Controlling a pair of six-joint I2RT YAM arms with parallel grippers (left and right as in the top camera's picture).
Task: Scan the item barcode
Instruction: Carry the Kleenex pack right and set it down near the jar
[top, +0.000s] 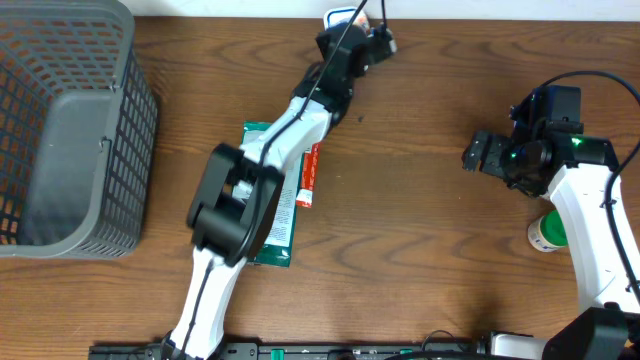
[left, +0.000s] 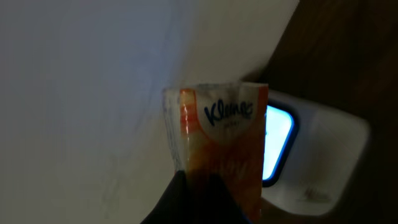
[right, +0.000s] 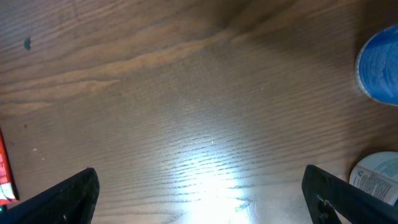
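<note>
Left gripper (top: 372, 42): I see it pinching the Kleenex pack (left: 217, 143) before the scanner (left: 314, 168).
Right gripper (right: 202, 190): fingers wide, empty.

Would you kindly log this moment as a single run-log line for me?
phase: presenting barcode | left gripper: shut on Kleenex pack, at lit scanner | right gripper: open, hovering over table

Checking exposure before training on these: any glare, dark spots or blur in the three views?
Overhead: evenly lit, sharp except for the motion-blurred left arm, soft shadows only. Left wrist: underexposed; the tissue pack is dim and soft, while the scanner window glows near blown-out. Right wrist: a bright glare patch on the table at bottom centre, fingers nearly black in the corners, blue object at the right edge sharp.
</note>
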